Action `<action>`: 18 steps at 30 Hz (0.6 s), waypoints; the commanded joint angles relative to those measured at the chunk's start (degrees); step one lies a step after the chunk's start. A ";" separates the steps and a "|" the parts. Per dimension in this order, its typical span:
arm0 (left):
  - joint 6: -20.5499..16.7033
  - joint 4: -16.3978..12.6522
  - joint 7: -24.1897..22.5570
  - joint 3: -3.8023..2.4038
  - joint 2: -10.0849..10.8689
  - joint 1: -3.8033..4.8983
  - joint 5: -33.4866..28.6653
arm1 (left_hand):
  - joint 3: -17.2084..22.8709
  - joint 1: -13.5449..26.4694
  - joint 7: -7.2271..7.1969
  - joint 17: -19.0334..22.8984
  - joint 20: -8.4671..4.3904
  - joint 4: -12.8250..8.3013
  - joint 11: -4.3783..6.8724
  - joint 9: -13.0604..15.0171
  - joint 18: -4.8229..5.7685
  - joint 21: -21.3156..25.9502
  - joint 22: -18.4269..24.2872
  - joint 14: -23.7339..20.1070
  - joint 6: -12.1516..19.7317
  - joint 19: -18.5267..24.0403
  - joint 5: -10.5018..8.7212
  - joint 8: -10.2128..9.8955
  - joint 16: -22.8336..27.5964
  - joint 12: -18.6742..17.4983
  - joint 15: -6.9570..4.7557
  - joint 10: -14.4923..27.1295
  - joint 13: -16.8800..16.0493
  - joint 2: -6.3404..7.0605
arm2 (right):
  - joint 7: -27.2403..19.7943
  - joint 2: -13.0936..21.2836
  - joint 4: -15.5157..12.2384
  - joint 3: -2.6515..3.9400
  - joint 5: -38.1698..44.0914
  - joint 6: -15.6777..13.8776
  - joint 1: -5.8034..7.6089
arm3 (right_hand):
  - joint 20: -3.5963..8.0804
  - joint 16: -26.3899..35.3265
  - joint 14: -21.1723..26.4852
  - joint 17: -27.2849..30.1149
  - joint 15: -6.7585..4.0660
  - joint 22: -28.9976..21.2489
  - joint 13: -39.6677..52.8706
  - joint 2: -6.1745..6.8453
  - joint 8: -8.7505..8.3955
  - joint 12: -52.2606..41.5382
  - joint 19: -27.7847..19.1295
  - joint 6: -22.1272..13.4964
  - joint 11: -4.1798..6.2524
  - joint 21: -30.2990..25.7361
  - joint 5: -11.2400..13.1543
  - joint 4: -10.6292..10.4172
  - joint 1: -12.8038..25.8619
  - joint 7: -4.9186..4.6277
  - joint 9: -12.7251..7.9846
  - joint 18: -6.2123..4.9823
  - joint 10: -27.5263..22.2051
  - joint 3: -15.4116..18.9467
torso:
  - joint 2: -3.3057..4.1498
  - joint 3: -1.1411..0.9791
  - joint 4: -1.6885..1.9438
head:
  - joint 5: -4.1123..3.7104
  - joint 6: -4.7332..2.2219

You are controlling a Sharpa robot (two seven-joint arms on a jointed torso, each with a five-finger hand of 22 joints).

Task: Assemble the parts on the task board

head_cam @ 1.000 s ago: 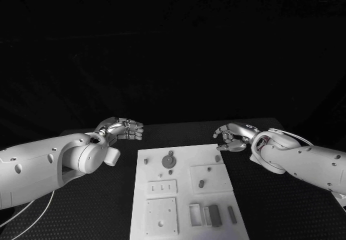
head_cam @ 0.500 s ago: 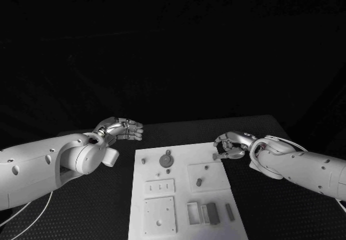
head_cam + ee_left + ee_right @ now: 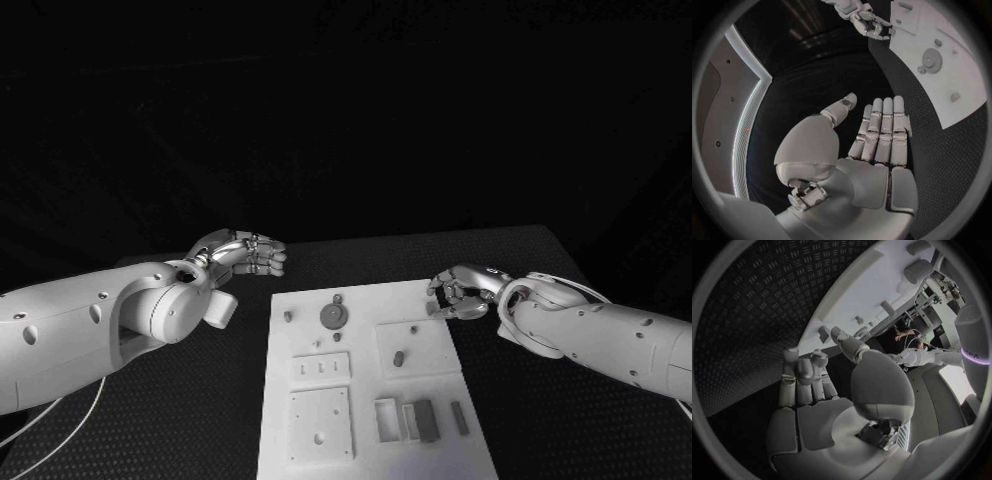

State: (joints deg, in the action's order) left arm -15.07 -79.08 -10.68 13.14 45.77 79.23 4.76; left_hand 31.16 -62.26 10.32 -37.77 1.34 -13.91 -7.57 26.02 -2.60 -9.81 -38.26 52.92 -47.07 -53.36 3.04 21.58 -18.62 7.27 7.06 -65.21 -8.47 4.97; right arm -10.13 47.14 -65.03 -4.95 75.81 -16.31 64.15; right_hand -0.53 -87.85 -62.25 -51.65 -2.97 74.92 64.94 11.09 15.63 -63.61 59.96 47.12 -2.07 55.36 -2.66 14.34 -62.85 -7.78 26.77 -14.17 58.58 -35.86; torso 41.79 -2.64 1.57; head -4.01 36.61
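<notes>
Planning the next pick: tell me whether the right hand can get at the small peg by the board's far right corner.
Probably yes. The right hand hovers at the board's far right edge, right beside the small peg, holding nothing, and nothing lies between them.

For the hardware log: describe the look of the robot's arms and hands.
Both arms are smooth white shells with small dark screw holes. The left arm has a round joint housing and a thin pale cable below. The right arm has a cable looped at the wrist. Both hands are silver, segmented metal.

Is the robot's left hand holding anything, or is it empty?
Empty. The left hand has its fingers straight and side by side with nothing in the palm, and it hovers beside the task board, off it.
</notes>
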 commanded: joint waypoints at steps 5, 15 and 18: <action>0.78 -0.10 -0.40 -0.04 -0.06 0.02 0.36 | -0.25 -0.10 0.24 -0.10 0.23 0.05 -0.21 -0.10 -0.33 0.06 -0.10 -0.34 0.25 0.19 -0.14 -0.04 0.31 -0.34 0.31 0.09 -0.09 0.15 | -0.94 -0.68 0.47 -0.01 -0.06 0.86 -0.56 | -0.06 -0.44 0.33 -0.07 -0.26 1.08 -0.13 -1.37 0.89 -0.39 -0.25 2.94 -0.63 0.21 -0.22 0.44 -0.57 -1.29 0.37 -0.83 -0.94 0.46 | -0.05 0.03 0.03 | 0.38 0.25; 0.66 -0.08 -0.26 -0.04 -0.03 0.01 0.36 | -0.28 0.02 0.30 -0.16 0.28 0.14 -0.27 -0.13 -0.33 0.11 -0.14 -0.42 0.37 0.25 -0.14 -0.12 0.42 -0.44 0.38 0.20 -0.11 0.16 | -0.60 -1.40 1.25 -0.01 0.35 1.01 -0.92 | 0.07 -0.73 0.05 0.03 -1.24 1.06 -0.35 -4.29 2.46 -0.67 0.02 5.83 0.45 0.47 -0.22 0.36 -0.35 -0.14 1.20 -0.83 -0.46 0.92 | -0.05 0.10 0.00 | 0.70 0.50; 0.68 -0.10 -0.24 -0.04 0.01 0.01 0.36 | -0.29 0.03 0.31 -0.17 0.29 0.16 -0.28 -0.14 -0.34 0.12 -0.14 -0.44 0.38 0.26 -0.14 -0.13 0.44 -0.45 0.39 0.21 -0.12 0.16 | -0.57 -1.50 1.34 -0.01 0.45 0.90 -0.95 | 0.09 -0.74 0.04 0.05 -1.43 1.05 -0.41 -4.68 2.73 -0.66 0.01 6.37 0.67 0.49 -0.22 0.32 -0.18 0.10 1.37 -0.83 -0.43 1.02 | -0.04 0.07 -0.03 | 0.69 0.56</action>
State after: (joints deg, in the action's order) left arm -15.07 -79.08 -10.56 13.13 45.80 79.21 4.87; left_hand 31.16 -62.26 10.53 -37.87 1.34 -13.91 -7.57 25.97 -2.48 -9.81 -38.34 52.76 -46.86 -53.36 3.04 21.58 -18.39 7.00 7.22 -65.21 -8.51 4.97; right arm -10.35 45.72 -63.71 -4.95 75.82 -16.10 63.29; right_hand -0.63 -88.20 -62.22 -51.65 -4.13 74.92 64.57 6.99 18.13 -64.10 59.86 47.34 -2.05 55.59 -2.66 14.62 -62.98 -7.56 28.07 -14.17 58.57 -35.26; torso 41.73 -2.56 1.59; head -3.28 37.11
